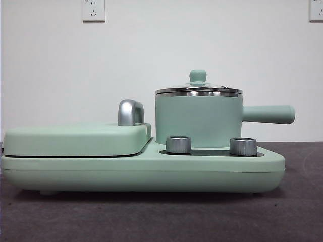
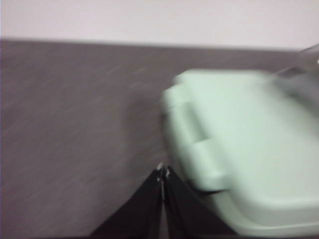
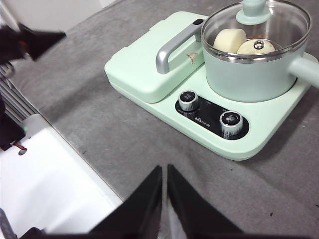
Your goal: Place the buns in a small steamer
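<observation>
1. The buns (image 3: 230,40) lie inside the small steamer (image 1: 198,121), side by side under its glass lid (image 3: 259,27); the right wrist view shows both cream-white shapes through the glass. One looks smooth and plain. The other sits partly behind the lid's steam vent, so its surface is hard to read.

2. The steamer stands on the green cooker base (image 1: 151,171), beside the flat griddle lid (image 1: 75,138) with its chrome handle (image 3: 172,50). Two knobs (image 3: 188,99) sit on the base in front of the pot.

3. Handling, as a judgement: the buns look soft and light, easily dented — a gentle hold across the middle would suit them, not a hard pinch. The lid is glass, fragile and smooth, and the green lid knob (image 1: 198,76) is the natural place to take it. The pot itself probably has some weight; its straight side handle (image 1: 267,114) is the grip.

4. The right gripper (image 3: 164,172) hangs above bare table, well apart from the steamer, jaws pressed together and carrying nothing.

5. The left gripper (image 2: 163,172) is just beside the griddle end of the cooker in a blurred view — jaws closed, nothing between them.

6. With both buns in the pot and the lid on, the task looks finished.
</observation>
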Controlling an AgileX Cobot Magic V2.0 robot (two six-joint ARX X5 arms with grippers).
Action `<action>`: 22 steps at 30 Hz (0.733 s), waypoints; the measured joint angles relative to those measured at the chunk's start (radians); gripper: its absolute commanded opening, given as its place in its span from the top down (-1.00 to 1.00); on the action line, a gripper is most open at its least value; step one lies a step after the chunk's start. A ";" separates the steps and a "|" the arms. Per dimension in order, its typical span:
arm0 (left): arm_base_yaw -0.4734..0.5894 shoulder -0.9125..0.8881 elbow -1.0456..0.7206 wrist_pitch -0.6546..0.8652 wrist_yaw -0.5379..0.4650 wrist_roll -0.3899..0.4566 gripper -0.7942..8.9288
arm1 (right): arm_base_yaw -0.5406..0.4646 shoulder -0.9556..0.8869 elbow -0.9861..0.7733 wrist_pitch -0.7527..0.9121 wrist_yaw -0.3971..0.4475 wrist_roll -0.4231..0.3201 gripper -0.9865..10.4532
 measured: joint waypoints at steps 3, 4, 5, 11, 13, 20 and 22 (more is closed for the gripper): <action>0.041 0.001 -0.085 0.082 -0.005 0.009 0.82 | 0.000 0.000 0.000 0.000 0.001 0.000 0.80; 0.046 0.001 -0.110 0.121 -0.005 0.011 0.82 | 0.000 0.000 0.000 0.000 0.005 0.000 0.80; 0.051 0.001 -0.131 0.160 -0.005 0.015 0.82 | 0.000 0.000 0.000 0.000 0.008 0.000 0.80; 0.077 0.002 -0.193 0.277 -0.005 0.024 0.82 | 0.000 0.000 0.000 0.000 0.011 0.000 0.80; 0.082 0.001 -0.194 0.278 -0.006 0.025 0.82 | 0.000 0.000 0.000 0.000 0.011 0.000 0.80; 0.086 0.001 -0.194 0.278 -0.010 0.059 0.82 | 0.000 0.000 0.000 0.000 0.011 0.000 0.80; 0.086 0.001 -0.194 0.278 -0.010 0.061 0.82 | 0.000 0.000 0.000 0.000 0.011 0.000 0.80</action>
